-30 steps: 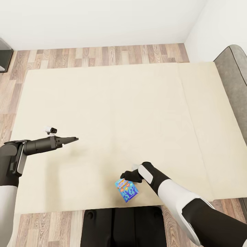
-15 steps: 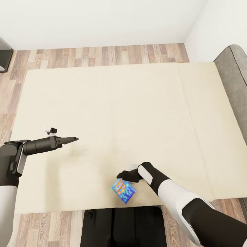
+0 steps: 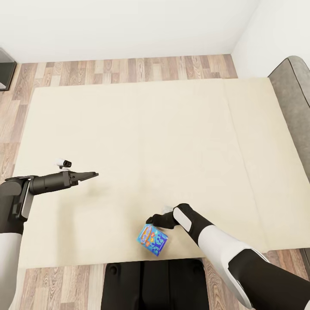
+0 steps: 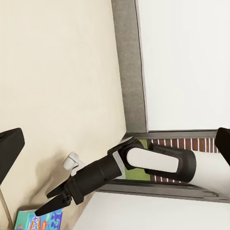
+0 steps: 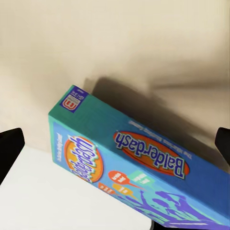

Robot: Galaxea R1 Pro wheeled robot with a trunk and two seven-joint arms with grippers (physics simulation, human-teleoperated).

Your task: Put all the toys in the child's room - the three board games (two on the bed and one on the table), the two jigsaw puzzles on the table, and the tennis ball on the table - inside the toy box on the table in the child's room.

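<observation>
1. One blue board game (image 3: 153, 239) lies at the near edge of the beige bed (image 3: 142, 142), close to the robot's base. It is a thin box with orange print, and it appears tilted up off the mattress rather than flat.
2. The right gripper (image 3: 153, 221) sits directly against the far side of the box, so the box lies from it toward the robot. From the head view I cannot tell whether the fingers are clenched on the box or merely touching it.
3. In the right wrist view the board game (image 5: 139, 172) fills the lower half, its narrow side face and printed cover both showing, with a shadow on the mattress behind it. The dark finger tips at the frame's edges stand wide of the box, so a firm hold is not confirmed.
4. The box's long axis runs diagonally across the bed's near edge, slanting away from the right arm.
5. The left gripper (image 3: 92, 175) hovers over the mattress well apart from the box, fingers spread wide open and holding nothing.
6. The right arm is clearly the nearer one. My judgement is that lifting the box depends on the right fingers closing across its thin dimension.
</observation>
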